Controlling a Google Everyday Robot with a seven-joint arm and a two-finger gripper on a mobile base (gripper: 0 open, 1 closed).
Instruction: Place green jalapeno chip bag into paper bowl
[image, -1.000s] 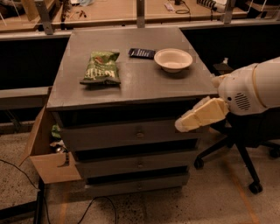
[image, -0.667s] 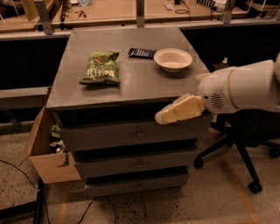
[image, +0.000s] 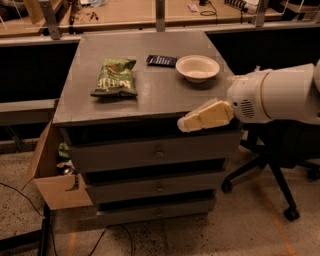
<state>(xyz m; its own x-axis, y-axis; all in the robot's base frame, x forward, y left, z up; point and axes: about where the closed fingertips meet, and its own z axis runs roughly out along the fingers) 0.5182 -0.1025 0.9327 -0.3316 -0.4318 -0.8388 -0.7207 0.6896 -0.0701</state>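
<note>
I see the gripper (image: 185, 123) hanging at the front right edge of the tabletop (image: 155, 97) with nothing visible in it. From this angle I cannot tell whether it is spread or pressed together. The green jalapeno chip bag (image: 114, 77) lies flat on the left half of the tabletop, well apart from the gripper, while the paper bowl (image: 197, 67) stands empty toward the back right, a small dark packet (image: 161, 60) just beside it.
</note>
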